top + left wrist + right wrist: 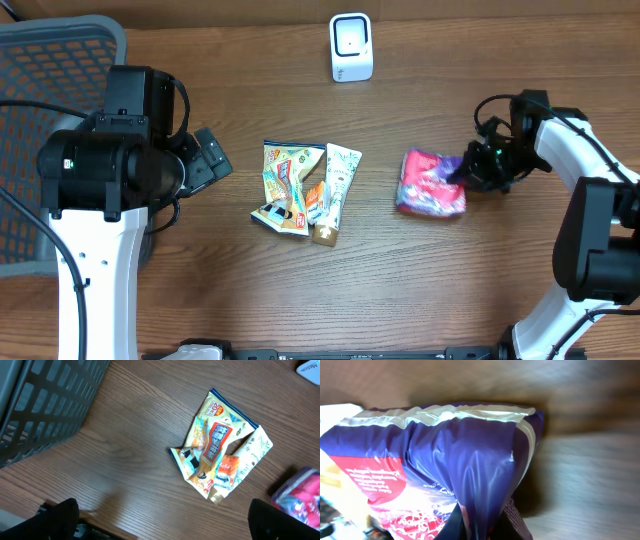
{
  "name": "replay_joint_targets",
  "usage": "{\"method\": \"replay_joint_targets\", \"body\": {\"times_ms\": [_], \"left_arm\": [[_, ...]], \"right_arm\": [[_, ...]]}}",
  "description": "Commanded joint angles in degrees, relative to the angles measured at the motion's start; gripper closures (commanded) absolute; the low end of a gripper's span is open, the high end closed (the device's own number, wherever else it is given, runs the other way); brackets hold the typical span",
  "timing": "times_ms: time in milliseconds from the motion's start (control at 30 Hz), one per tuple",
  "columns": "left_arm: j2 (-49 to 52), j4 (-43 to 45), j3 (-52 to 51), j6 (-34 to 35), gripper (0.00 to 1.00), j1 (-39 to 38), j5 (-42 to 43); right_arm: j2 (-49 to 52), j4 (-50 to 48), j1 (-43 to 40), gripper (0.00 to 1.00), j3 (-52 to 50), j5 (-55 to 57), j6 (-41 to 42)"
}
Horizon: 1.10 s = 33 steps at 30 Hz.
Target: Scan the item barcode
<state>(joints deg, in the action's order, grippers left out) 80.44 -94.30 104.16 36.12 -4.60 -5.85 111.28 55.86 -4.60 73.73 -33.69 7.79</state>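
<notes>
With my right gripper [468, 167] pressed together on the right-hand edge of the purple and pink snack bag [431, 184], the grip itself is the nearest thing to speak of: in the wrist view the purple film [445, 460] bunches and folds toward my fingers, so I judge I am pinching film at the seam rather than the bag's full body. The bag is lifting off the wooden table [480, 290] and reaches away from my jaws toward the table's middle, on my left. It is lumpy, so I cannot tell a clear long axis, and I see no barcode on any face that shows. Farther left, near but apart from the bag, lies a small heap: a yellow snack packet [283, 180] overlapped by a white sachet [338, 182]. Beyond both, at the far edge and left of my grip, stands the white scanner box [351, 47]. The coming move turns on this: the bag must be carried away from me and leftward to face it, and the thin pinch may let it swing. My left gripper [212, 158] hangs spread wide, holding nothing, beside the grey mesh basket [60, 60], well apart from the bag, so the right arm is plainly the nearer.
</notes>
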Motion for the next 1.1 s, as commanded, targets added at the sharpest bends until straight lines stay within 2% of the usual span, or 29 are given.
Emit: {"method": "replay_joint_targets", "body": {"times_ms": [0, 200, 333, 467, 600, 733, 800, 1067], "left_arm": [[0.13, 0.04, -0.24, 1.18, 0.00, 0.31, -0.72], [0.13, 0.04, -0.24, 1.16, 0.00, 0.31, -0.72], [0.13, 0.04, -0.24, 1.18, 0.00, 0.31, -0.72], [0.13, 0.04, -0.24, 1.18, 0.00, 0.31, -0.72], [0.13, 0.04, -0.24, 1.18, 0.00, 0.31, -0.72], [0.13, 0.04, -0.24, 1.16, 0.01, 0.31, -0.72], [0.13, 0.04, -0.24, 1.16, 0.01, 0.31, -0.72], [0.13, 0.04, -0.24, 1.18, 0.00, 0.31, -0.72]], "right_arm": [[-0.24, -5.57, 1.55, 0.96, -0.17, -13.66, 7.67], [-0.24, -25.86, 4.90, 0.96, -0.17, -15.06, 31.04], [-0.24, -46.18, 8.44, 0.96, -0.15, -14.51, 47.43], [-0.20, -58.29, 12.33, 0.96, 1.99, -7.56, 59.23], [0.33, -55.71, 16.06, 0.96, 8.85, 3.43, 59.52], [3.02, -44.52, 19.56, 0.96, 20.76, 18.88, 53.62], [4.63, -42.42, 20.37, 0.96, 24.52, 23.56, 51.74], [10.05, -50.95, 21.94, 0.96, 27.61, 30.64, 50.66]]}}
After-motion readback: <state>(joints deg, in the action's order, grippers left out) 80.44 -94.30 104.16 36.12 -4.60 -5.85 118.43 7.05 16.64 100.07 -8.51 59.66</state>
